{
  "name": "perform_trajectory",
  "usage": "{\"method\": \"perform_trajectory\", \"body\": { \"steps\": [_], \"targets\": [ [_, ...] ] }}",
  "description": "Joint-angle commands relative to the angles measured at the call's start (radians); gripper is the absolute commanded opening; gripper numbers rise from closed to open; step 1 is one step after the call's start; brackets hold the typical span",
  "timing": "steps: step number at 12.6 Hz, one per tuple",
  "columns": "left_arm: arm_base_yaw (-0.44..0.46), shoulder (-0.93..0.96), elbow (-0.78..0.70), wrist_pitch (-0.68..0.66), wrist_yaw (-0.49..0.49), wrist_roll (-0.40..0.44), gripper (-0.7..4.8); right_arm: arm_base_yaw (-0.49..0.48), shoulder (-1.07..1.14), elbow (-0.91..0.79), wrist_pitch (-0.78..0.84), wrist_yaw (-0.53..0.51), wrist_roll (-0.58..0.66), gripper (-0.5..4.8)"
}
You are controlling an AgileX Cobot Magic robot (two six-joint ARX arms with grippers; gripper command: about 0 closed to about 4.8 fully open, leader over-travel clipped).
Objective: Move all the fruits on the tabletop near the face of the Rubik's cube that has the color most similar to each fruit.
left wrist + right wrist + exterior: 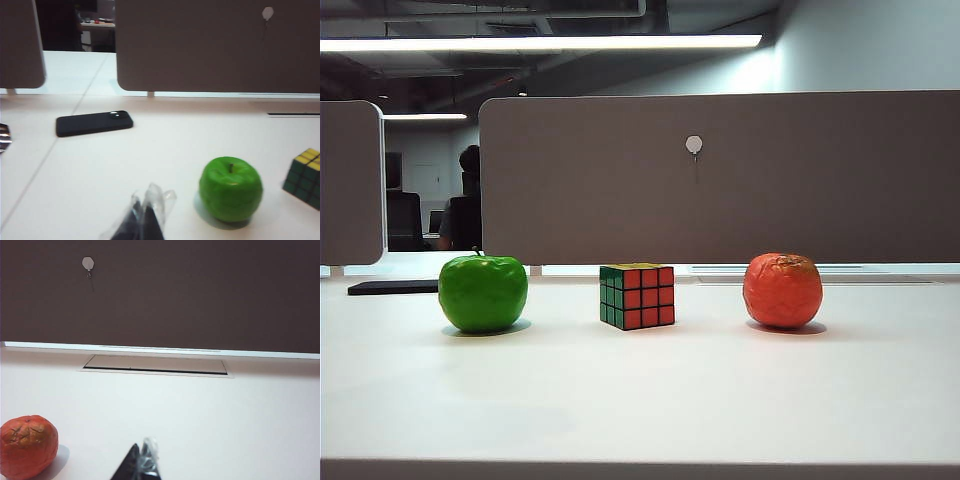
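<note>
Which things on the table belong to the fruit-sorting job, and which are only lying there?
Belong to the job:
green apple
orange-red fruit
Rubik's cube
left gripper, shut, near the apple
right gripper, shut, near the orange-red fruit

Only lying there:
black phone
</note>
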Motion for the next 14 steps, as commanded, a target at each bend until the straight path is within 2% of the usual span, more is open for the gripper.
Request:
{"method": "perform_trajectory", "body": {
  "steps": [1,3,7,8,9,10,14],
  "targets": [
    [0.0,-0.001,0.003,0.021,0.097,-0.053,-0.06,0.0,-0.001,0.01,0.018,-0.002,0.001,-0.01],
    [0.0,-0.001,0.008,0.021,0.171,-0.053,-0.06,0.0,-0.001,0.035,0.016,-0.026,0.001,-0.01],
    [-0.001,-0.001,0.024,0.02,0.214,-0.041,-0.06,0.001,-0.001,0.08,-0.013,-0.079,0.001,-0.01],
    [-0.001,-0.001,0.043,0.012,0.221,-0.018,-0.06,0.001,-0.001,0.122,-0.083,-0.134,0.001,-0.01],
    [-0.001,-0.001,0.104,-0.08,0.223,-0.019,-0.06,0.001,-0.001,0.218,-0.262,-0.249,-0.001,-0.01],
    [-0.001,-0.001,0.163,-0.24,0.314,0.053,-0.06,0.001,-0.001,0.285,-0.377,-0.304,-0.038,-0.01],
    [-0.001,-0.001,0.201,-0.319,0.36,0.085,-0.05,0.001,-0.001,0.34,-0.468,-0.315,-0.082,-0.01]
  ]
}}
